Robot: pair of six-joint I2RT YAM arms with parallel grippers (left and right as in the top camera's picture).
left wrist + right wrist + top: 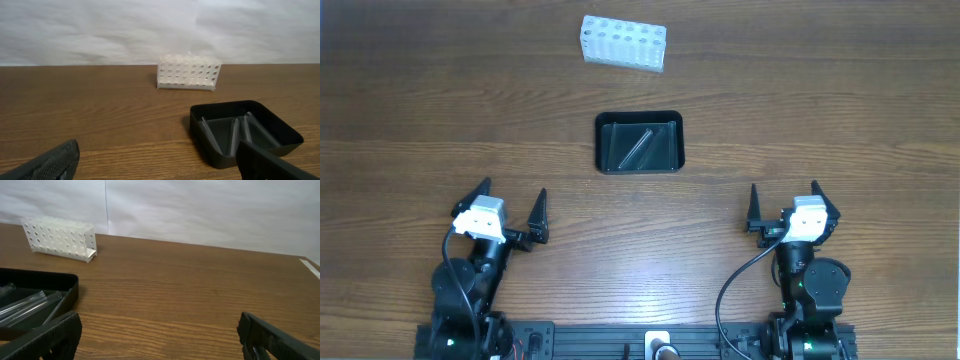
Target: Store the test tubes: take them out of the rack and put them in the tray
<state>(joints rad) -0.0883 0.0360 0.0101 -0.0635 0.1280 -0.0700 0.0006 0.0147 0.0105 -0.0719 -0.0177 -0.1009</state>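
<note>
Tray (640,117) well beyond left hand (513,190), right hand (784,188)

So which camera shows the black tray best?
The left wrist view: nearly the whole tray sits close, with the clear tubes lying inside easy to see. The top view shows the tray whole from above, but the tubes look faint. The right wrist view catches just one end of the tray.

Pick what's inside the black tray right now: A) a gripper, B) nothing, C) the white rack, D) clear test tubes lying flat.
D: clear test tubes lie flat inside the black tray; the white rack stands apart, farther from the arms.
</note>
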